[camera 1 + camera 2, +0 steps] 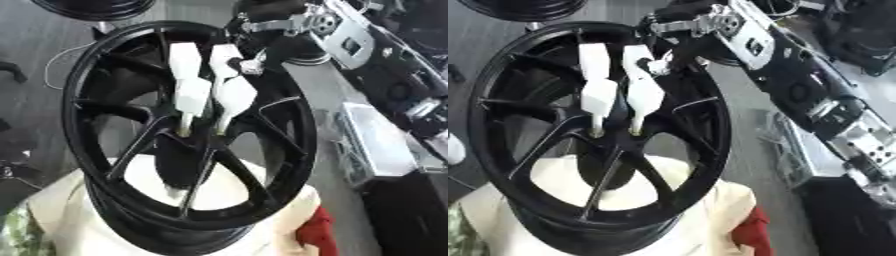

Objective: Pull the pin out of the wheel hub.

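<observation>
- Black cast wheel hub point(188, 145): it stands tilted on cream padding point(61, 215), spokes meeting at the centre. We cannot make out the pin itself; it presumably sits at that centre.
- Right hand point(210, 87): it enters from the upper right, and its fingers point(598, 97) slant down to the left, tips just beyond the centre.
- We judge the fingers bent around the head of the rear right white piece.
- The centre lies just in front of the fingertips; the left hand is unseen.
</observation>
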